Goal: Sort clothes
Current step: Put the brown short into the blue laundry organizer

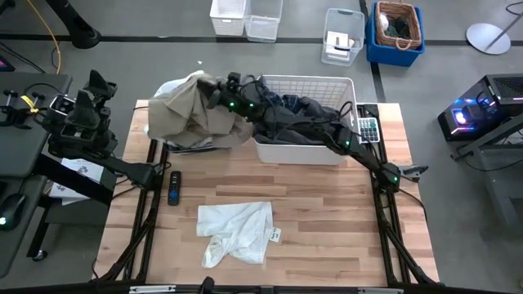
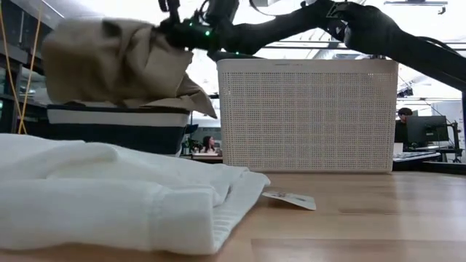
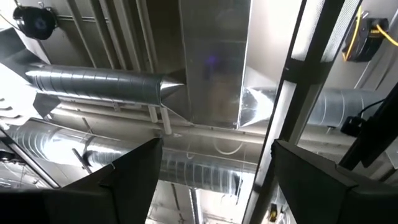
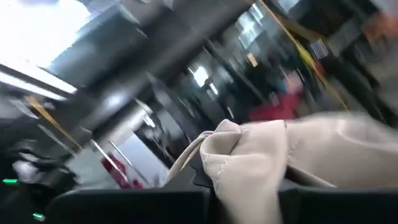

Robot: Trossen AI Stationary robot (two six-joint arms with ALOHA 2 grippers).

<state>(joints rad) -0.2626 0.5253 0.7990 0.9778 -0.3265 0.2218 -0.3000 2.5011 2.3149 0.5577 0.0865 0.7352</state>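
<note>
The table (image 1: 327,212) is pale wood planks, with a grey floor, storage tubs and desks around it. At its back stands the white basket (image 1: 304,151), dark clothes (image 1: 298,110) heaped inside, and beside it the navy bin (image 2: 116,131).

The right arm stretches over the basket; its gripper (image 1: 214,91) pinches a fold of the tan garment (image 1: 188,114) and holds it above the bin — the step in hand looks like dropping this piece there. Next it would need to open over the bin's middle, since cloth drapes past the rim.

A white garment (image 1: 237,231) lies flat near the front edge — probably 1 of the pieces left.

The left gripper (image 3: 211,180) is parked off the table's left, jaws apart, pointing at the ceiling.

A small black device (image 1: 174,187) rests on the wood.
</note>
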